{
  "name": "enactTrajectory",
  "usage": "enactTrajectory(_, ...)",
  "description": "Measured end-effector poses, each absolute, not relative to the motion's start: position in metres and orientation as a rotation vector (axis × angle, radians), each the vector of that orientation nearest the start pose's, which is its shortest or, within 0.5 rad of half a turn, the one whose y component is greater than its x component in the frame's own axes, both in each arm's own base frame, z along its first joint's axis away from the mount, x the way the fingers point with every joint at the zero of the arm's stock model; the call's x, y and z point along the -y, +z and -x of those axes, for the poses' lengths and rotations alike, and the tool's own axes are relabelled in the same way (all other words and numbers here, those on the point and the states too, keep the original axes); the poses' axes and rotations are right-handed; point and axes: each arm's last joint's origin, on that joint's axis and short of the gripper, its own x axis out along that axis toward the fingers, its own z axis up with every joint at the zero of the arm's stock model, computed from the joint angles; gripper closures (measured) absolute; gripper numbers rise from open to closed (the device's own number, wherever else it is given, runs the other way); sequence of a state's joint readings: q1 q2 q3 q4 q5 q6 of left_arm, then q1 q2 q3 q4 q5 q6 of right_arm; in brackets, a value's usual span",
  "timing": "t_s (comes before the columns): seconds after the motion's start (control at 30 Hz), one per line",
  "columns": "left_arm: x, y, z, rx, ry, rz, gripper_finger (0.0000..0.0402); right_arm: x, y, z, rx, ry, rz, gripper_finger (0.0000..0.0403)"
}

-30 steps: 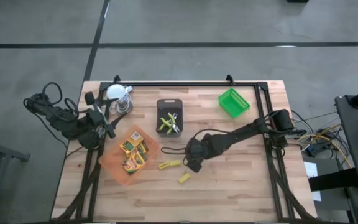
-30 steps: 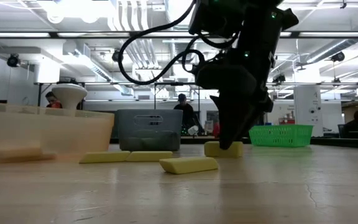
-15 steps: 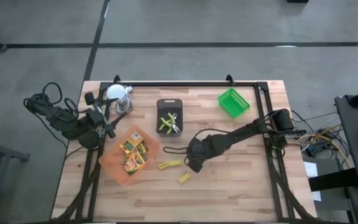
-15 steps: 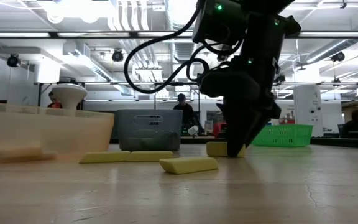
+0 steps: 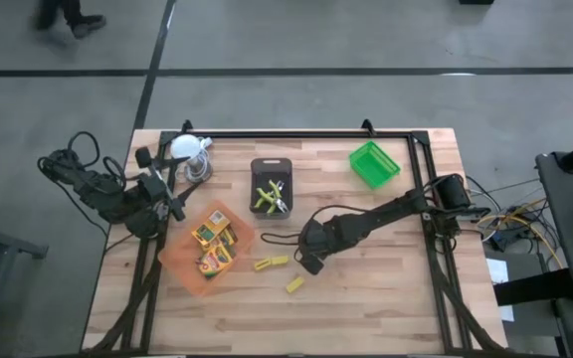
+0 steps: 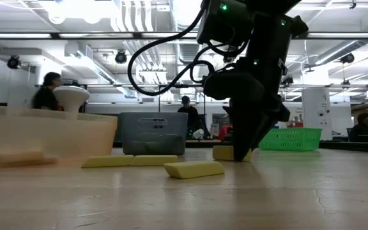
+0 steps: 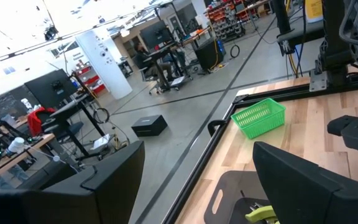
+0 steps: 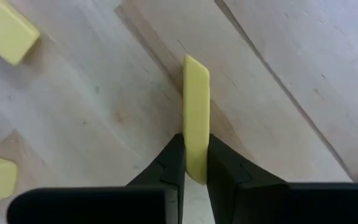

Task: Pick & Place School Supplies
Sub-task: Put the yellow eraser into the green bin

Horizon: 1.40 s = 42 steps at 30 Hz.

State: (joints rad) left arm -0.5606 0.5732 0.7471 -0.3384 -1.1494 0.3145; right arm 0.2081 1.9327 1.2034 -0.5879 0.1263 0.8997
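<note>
My right gripper [image 5: 309, 263] [image 6: 242, 155] is down at the table's middle, shut on a short yellow block [image 8: 196, 93] [image 6: 223, 153]. Two more yellow blocks [image 5: 272, 264] lie end to end beside it, toward the orange tray. A third [image 5: 294, 285] lies nearer the near edge. Yellow-green crayon boxes [image 5: 213, 247] sit in the orange tray [image 5: 175, 262]. Lime-handled pliers [image 5: 270, 196] lie in the black tray [image 5: 272, 165]. My left gripper [image 7: 197, 205] waits open at the table's left edge, beside the orange tray. My right gripper pinches the yellow block between its two fingers [image 8: 174, 163], at one end of the block [image 8: 196, 163]. The fingers point down from above and lie along the block's length, one on each long side. The block lies on the tabletop.
A green basket [image 5: 374, 164] stands toward the far right corner, and a white-topped metal object [image 5: 188, 148] at the far left. A black frame rail [image 5: 296, 133] runs along the far edge. Bare wood lies near and right of the right gripper. People move in the room beyond.
The right gripper has tipped a little and settled lower at the yellow block, and is moving now. The blocks on the table have not moved. A person has walked past in the background.
</note>
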Motion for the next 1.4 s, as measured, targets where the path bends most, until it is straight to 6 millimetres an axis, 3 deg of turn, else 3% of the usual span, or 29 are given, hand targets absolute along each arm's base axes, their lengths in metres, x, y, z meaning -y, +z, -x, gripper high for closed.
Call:
enactTrajectory(0.17, 0.035, 0.335, -0.105, -0.201, 0.567, -0.430, 0.0096, -0.070, 0.158, -0.352, -1.139, -0.526, -0.545, 0.0368)
enactTrajectory(0.37, 0.035, 0.335, -0.105, -0.201, 0.567, -0.431, 0.0096, -0.060, 0.201, -0.337, -0.957, -0.663, -0.472, 0.0365)
enactTrajectory(0.67, 0.035, 0.335, -0.105, -0.202, 0.568, -0.431, 0.0096, -0.041, 0.273, -0.287, -0.651, -0.928, -0.424, 0.0363)
enactTrajectory(0.93, 0.035, 0.335, -0.105, -0.203, 0.567, -0.432, 0.0096, -0.020, 0.309, -0.237, -0.599, -1.049, -0.368, 0.0362)
enactTrajectory(1.17, 0.035, 0.335, -0.105, -0.203, 0.567, -0.433, 0.0096, 0.007, 0.318, -0.206, -0.549, -1.157, -0.432, 0.0362)
enactTrajectory(1.4, 0.035, 0.335, -0.105, -0.203, 0.568, -0.433, 0.0096, 0.035, 0.294, -0.191, -0.475, -1.297, -0.464, 0.0362)
